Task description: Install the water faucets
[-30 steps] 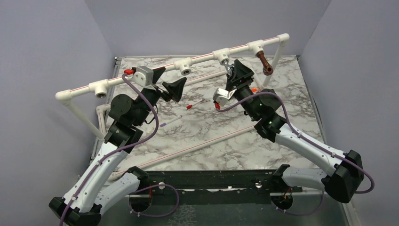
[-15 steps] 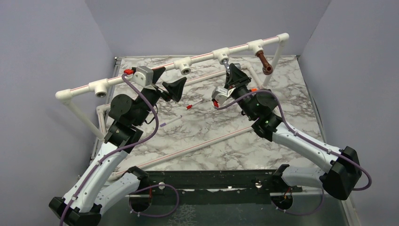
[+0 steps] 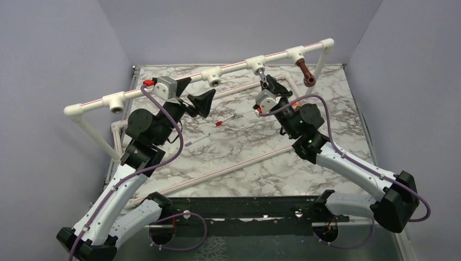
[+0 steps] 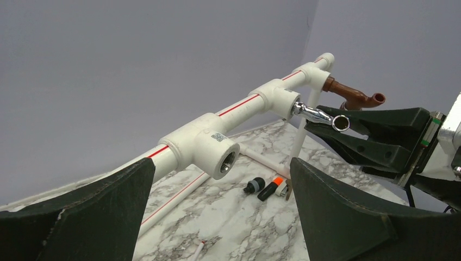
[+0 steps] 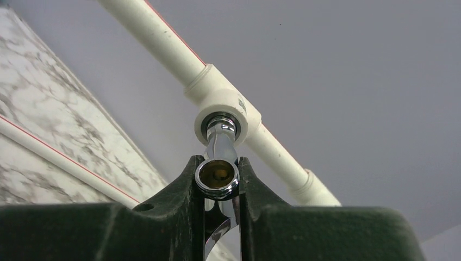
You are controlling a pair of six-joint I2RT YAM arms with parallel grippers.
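My right claw (image 5: pixel 217 166) clenches the chrome faucet (image 4: pixel 321 115), entered in its tee socket (image 5: pixel 225 117), tightening likely left; the reddish-brown faucet (image 3: pixel 305 72) looks installed above the worktop's (image 3: pixel 239 155) far right corner; left claw (image 3: pixel 191 93) released.

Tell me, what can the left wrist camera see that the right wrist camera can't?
Only the left wrist view shows the installed reddish-brown faucet, an empty tee socket and little parts on the table. Both wrist views look into the chrome faucet's round mouth. Both show that faucet at its tee, the right gripper shut on it, and the white pipe.
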